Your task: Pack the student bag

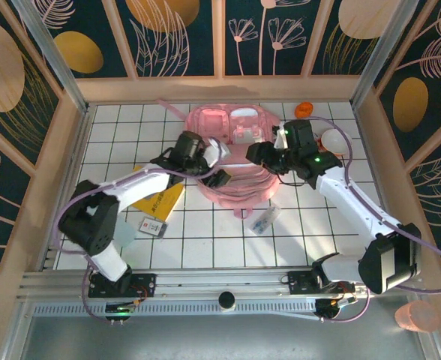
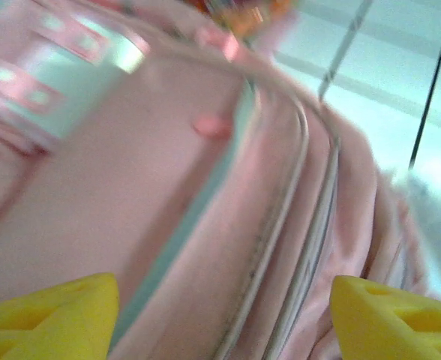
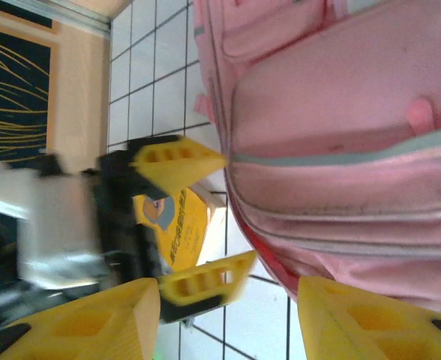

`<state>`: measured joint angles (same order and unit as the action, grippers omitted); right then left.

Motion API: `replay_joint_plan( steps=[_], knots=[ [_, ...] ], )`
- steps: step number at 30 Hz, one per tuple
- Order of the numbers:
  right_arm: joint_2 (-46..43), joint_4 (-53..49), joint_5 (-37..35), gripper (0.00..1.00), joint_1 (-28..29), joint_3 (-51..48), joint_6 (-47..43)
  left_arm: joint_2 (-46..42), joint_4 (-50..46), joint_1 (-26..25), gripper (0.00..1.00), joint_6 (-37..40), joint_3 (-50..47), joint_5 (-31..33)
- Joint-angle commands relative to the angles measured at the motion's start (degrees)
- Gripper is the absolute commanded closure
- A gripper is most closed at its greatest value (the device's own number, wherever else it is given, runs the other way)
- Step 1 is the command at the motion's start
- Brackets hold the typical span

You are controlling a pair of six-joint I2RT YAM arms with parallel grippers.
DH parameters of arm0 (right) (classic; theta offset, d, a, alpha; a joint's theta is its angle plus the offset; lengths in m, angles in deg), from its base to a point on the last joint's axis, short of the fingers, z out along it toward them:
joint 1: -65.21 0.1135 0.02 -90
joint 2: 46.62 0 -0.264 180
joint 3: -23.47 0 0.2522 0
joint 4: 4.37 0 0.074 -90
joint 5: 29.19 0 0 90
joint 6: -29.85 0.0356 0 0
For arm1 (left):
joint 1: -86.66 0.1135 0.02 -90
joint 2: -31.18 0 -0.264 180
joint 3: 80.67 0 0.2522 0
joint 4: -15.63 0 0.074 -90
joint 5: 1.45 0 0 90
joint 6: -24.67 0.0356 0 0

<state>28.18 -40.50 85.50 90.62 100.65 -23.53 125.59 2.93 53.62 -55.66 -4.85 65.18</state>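
The student bag (image 1: 239,131) is pale pink and lies flat at the back middle of the tiled table. My left gripper (image 1: 222,165) is at its left edge and stands open. In the left wrist view its yellow fingertips (image 2: 55,315) sit wide apart over the bag's pink fabric (image 2: 168,187) and zip seams, gripping nothing. My right gripper (image 1: 259,156) hovers over the bag's right front part. It is open too, and the bag's lower edge (image 3: 280,262) lies just inside its right fingertip (image 3: 378,322). The left gripper's fingers (image 3: 179,161) show beside the bag (image 3: 340,112).
A yellow book (image 1: 165,199) lies left of the bag under the left arm, also visible in the right wrist view (image 3: 179,225). A small card (image 1: 153,225) and a clear packet (image 1: 264,219) lie in front. An orange item (image 1: 304,109) and a white bowl (image 1: 331,139) sit at the back right.
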Motion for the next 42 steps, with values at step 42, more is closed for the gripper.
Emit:
replay_joint_plan(
  steps=[42],
  knots=[
    [63.7, -7.9, -8.0, 0.62, 26.3, 50.1, -19.4, -28.6, -6.9, 35.2, 0.32, -66.5, -38.2, 13.2]
  ],
)
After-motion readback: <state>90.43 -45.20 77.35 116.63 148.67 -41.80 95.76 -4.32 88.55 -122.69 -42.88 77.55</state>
